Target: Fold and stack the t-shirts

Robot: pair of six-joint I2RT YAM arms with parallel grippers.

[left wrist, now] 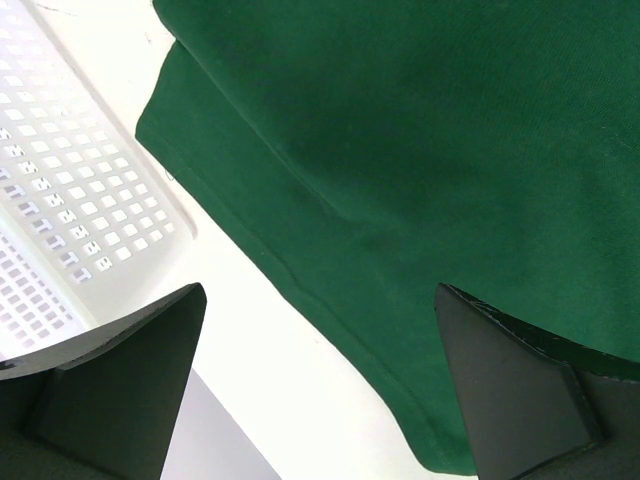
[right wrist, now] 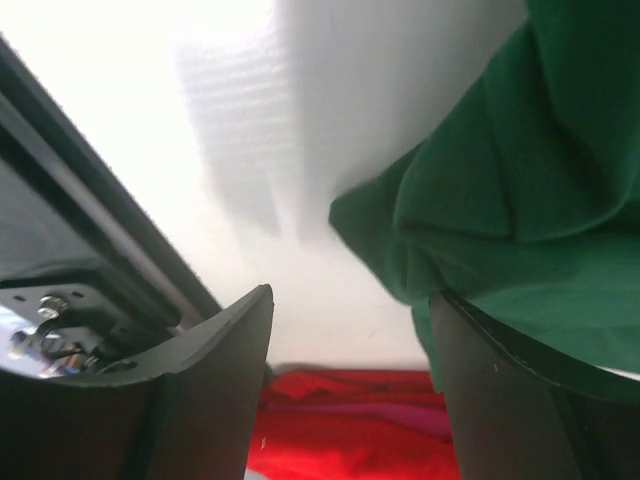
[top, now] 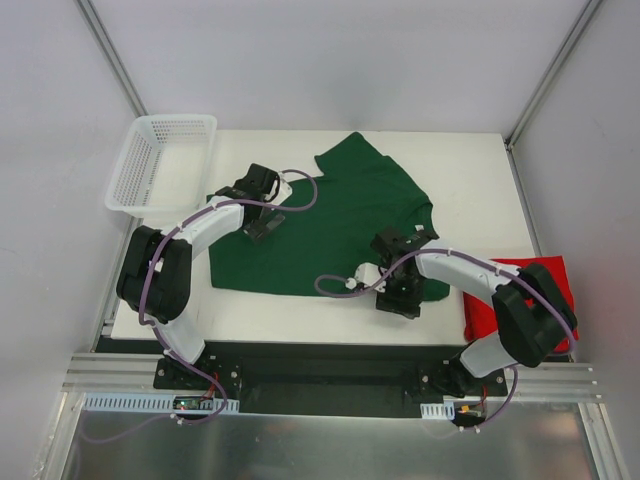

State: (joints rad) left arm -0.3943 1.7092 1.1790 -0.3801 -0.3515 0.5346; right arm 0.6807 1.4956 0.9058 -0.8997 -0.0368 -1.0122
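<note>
Left pincer (left wrist: 320,295), right pincer (right wrist: 352,296), both spread, one green t-shirt (top: 330,220), one red t-shirt (top: 550,272)

White arms (top: 210,222), black joints, looping purple cables (top: 316,190), seemingly plain black pincer fingers (left wrist: 130,390).

The left arm (top: 190,235) was bent at the elbow and stretched toward the far side, its gripper (left wrist: 320,290) fully open. The right arm (top: 470,270) curved inward to the left, and its gripper (right wrist: 352,295) had the jaws apart.
</note>
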